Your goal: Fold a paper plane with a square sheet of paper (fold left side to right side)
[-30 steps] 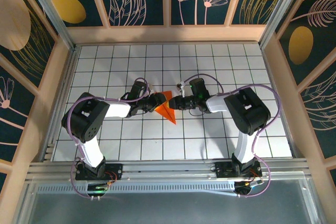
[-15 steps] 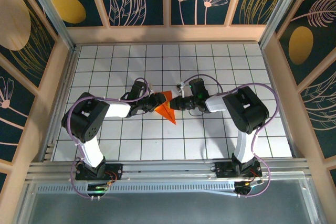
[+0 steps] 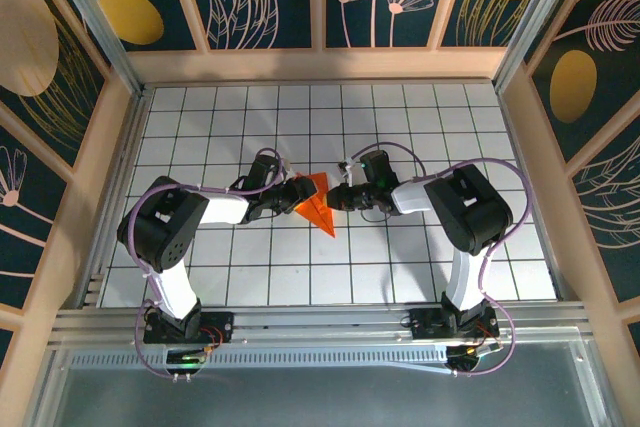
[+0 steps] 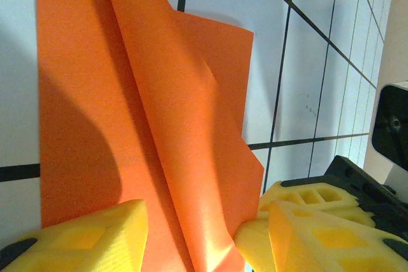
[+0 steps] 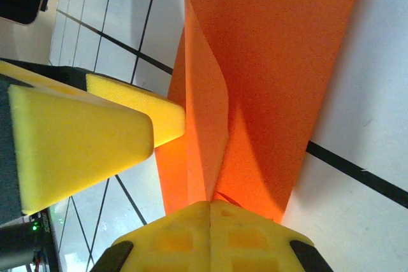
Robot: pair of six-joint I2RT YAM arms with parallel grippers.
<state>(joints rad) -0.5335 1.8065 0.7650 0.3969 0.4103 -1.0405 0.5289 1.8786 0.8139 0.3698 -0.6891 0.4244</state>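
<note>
The right gripper [image 5: 210, 213] has its yellow pads pressed together, pinching the raised crease of the square sheet of paper [image 5: 274, 74]; the sheet is folded into an orange pointed wedge; the left gripper [image 4: 201, 224] faces it with jaws spread, one on each side of the same ridge; the wedge lies about the middle of the table [image 3: 400, 267], its point toward the near edge.
</note>
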